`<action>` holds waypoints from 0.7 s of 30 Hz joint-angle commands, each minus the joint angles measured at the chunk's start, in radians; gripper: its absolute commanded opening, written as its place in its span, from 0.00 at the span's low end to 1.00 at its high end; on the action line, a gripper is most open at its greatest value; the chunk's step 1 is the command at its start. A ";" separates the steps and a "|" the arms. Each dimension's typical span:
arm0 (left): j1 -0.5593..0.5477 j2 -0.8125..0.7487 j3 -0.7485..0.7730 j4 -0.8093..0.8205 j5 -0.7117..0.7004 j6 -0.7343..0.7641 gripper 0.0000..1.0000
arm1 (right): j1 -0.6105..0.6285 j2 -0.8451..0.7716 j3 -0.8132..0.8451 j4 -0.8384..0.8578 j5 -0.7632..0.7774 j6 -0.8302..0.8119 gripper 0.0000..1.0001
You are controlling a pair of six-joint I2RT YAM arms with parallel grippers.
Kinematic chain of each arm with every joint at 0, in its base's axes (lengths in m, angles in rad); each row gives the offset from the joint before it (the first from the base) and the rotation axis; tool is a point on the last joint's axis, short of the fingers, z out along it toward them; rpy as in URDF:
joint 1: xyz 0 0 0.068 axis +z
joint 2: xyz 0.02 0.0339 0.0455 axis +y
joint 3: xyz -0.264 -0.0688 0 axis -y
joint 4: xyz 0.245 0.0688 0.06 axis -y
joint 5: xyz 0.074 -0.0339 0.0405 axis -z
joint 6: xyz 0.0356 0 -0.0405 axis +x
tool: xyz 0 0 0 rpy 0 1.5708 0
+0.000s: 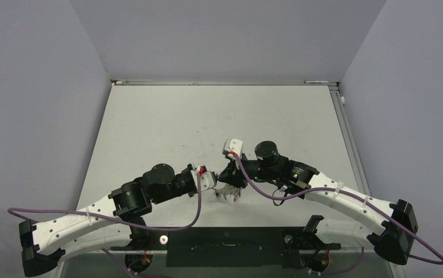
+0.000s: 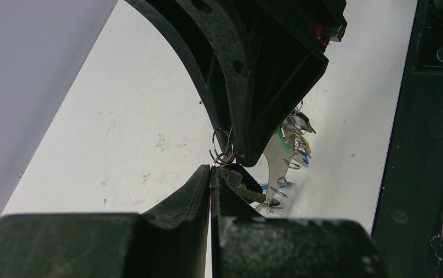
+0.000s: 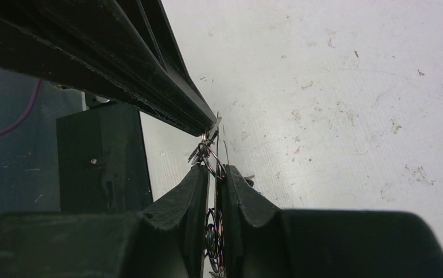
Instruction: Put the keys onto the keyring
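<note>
We see both arms meeting above the near middle of the white bench. The left pincer is pressed together, its tips at small wire loops. The right pincer is clamped on the thin keyring, held off the bench. The keys, tagged green, yellow and blue, dangle beneath it.

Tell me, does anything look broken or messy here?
Nothing looks broken or spilled. The keys are bunched in a jumble right where the left pincer and right pincer meet; the table only has small scuffs.
</note>
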 commanded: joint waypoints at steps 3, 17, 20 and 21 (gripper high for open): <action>0.005 -0.009 -0.002 0.039 -0.009 0.006 0.00 | -0.010 -0.045 0.031 0.096 0.008 0.017 0.05; 0.005 -0.021 -0.007 0.049 -0.045 0.007 0.00 | -0.024 -0.064 0.027 0.105 -0.009 0.039 0.05; 0.005 -0.031 -0.011 0.067 -0.086 0.009 0.00 | -0.024 -0.050 0.039 0.080 -0.061 0.057 0.05; 0.005 -0.034 -0.017 0.074 -0.094 0.010 0.00 | -0.023 -0.042 0.046 0.064 -0.082 0.068 0.05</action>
